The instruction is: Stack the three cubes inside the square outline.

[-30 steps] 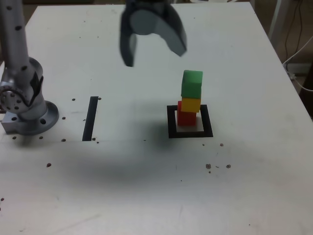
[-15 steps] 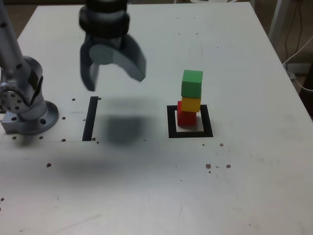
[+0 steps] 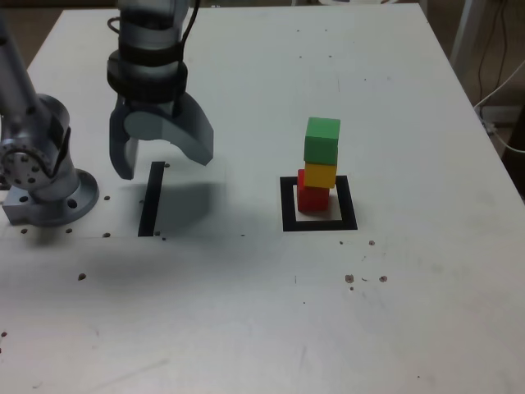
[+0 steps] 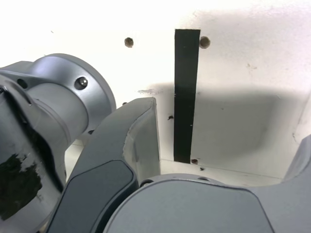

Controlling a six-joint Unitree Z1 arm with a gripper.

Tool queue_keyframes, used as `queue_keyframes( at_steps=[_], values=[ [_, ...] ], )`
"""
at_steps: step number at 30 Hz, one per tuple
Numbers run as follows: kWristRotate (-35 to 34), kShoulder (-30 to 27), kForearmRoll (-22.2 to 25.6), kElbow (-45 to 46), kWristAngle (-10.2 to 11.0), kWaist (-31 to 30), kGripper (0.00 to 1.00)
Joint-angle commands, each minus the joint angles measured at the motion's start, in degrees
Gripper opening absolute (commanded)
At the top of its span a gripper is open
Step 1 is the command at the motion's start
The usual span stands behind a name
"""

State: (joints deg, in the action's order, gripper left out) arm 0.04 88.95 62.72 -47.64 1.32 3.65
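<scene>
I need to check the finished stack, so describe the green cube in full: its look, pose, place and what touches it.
The green cube is a small, solid-green block with a matte look and a lighter top face. It sits upright at the top of the stack, resting on the yellow cube, which sits on the red cube inside the square outline. It looks set a little off from the cubes below. Nothing else touches it; the open gripper hangs well off to the exterior view's left.

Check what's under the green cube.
The green cube sits on the yellow cube, which rests on the red cube inside the square outline. The red cube's footprint hides part of the pale centre; the cubes' contact faces cannot be seen.
</scene>
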Motion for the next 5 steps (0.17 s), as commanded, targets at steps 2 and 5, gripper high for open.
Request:
queue_keyframes(
  at_steps=[2, 5],
  values=[
    [0.14, -0.15, -0.58, 0.96, -0.07, 0.48, 1.0],
    [0.27, -0.14, -1.06, 1.64, -0.08, 0.74, 1.0]
  ],
)
